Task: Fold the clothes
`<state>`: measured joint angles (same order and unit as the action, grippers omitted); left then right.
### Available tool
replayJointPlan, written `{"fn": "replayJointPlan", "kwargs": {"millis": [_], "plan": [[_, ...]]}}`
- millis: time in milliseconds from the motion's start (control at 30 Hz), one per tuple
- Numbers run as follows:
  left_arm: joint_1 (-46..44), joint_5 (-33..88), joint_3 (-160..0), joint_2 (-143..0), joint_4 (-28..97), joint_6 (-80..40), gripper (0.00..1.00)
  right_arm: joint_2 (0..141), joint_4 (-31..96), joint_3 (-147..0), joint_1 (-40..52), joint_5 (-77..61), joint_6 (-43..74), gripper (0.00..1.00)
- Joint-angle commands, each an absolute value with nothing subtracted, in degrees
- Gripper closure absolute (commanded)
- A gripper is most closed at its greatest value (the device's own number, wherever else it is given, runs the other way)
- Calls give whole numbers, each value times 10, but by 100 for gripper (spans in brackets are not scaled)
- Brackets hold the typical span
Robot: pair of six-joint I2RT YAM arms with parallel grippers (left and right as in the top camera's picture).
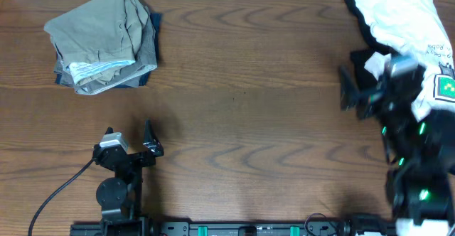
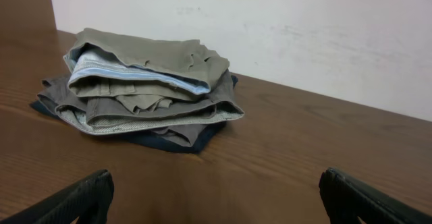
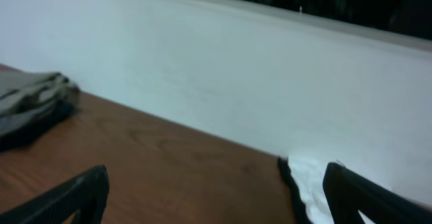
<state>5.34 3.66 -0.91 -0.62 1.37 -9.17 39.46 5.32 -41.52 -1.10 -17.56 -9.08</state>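
i see the folded stack point(image 1: 103, 40) done, the white garment point(image 1: 398, 15) not yet folded, my left gripper point(image 2: 216, 200) and right gripper point(image 3: 216, 197) spread apart, empty.

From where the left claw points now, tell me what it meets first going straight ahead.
Most likely the right edge of the folded clothes stack: it sits ahead of the open left claw, mostly left of centre. If the claw slips past, the white wall comes next.

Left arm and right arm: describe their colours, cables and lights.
Left arm: black, round-jointed, a silver block at the wrist, a black cable trailing off. Right arm: black, silver-topped too, small green lights glowing.
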Motion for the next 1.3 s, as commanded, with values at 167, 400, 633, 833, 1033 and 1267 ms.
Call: {"fn": "replayJointPlan", "kwargs": {"millis": [167, 400, 633, 833, 1033, 1267], "plan": [[50, 40, -2, -3, 38, -89, 2, 192, 28, -198, 12, -128, 15, 1], [50, 40, -2, -3, 38, -89, 2, 65, 20, -79, 20, -74, 17, 1], [50, 40, -2, -3, 38, -89, 2, 3, 13, -7, 20, -69, 17, 1], [50, 40, -2, -3, 38, -89, 2, 3, 40, -3, 23, -38, 30, 1], [50, 40, -2, -3, 38, -89, 2, 3, 39, -3, 23, -39, 30, 1], [50, 40, -2, -3, 38, -89, 2, 3, 39, -3, 23, -39, 30, 1]]}}
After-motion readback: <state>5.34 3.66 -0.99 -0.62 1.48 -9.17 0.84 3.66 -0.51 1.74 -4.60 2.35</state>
